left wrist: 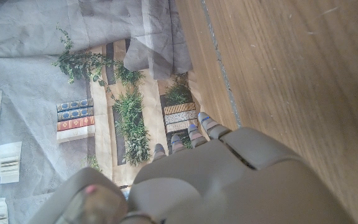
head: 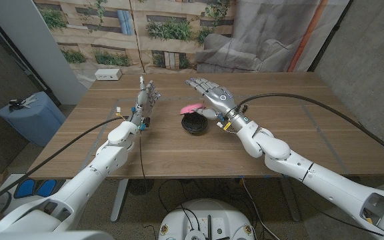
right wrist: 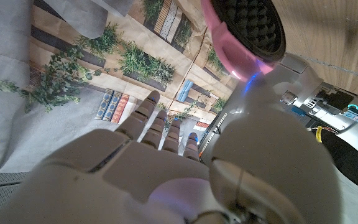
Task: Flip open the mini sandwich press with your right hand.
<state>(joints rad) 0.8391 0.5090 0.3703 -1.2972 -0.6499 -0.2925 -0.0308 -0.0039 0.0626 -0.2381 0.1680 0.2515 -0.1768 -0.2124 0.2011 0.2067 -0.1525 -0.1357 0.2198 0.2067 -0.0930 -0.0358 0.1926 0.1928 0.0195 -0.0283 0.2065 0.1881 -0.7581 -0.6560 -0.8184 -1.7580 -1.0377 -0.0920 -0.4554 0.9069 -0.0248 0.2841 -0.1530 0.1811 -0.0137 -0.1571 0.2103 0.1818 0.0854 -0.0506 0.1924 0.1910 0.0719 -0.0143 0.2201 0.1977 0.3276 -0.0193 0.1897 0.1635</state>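
1. Head view first: the wooden table spans nearly the whole width, and behind its far edge hangs a printed backdrop of plants and books beside a grey sheet.
2. My right hand hovers just past the table's middle, fingers spread wide and holding nothing, palm roughly level above the wood.
3. My left hand stands on its edge at about nine o'clock from the press, fingers pointing up and a little apart, gripping nothing.
4. At the table's centre sits the mini sandwich press, close under my right hand at about seven o'clock from it. Its pink lid is already raised, standing up behind the black ribbed base plate. In the right wrist view the lid's dark dimpled inner plate shows, ringed in pink.
5. I judge the press small and light, a stiff plastic shell on one hinge. It would likely slide on smooth wood if pushed sideways.
6. The best hold, I think, is the lid's front lip opposite the hinge, lifted gently with fingertips underneath. With the lid up, little seems left beyond tipping it fully back.
7. At the far left edge lies a small white box.
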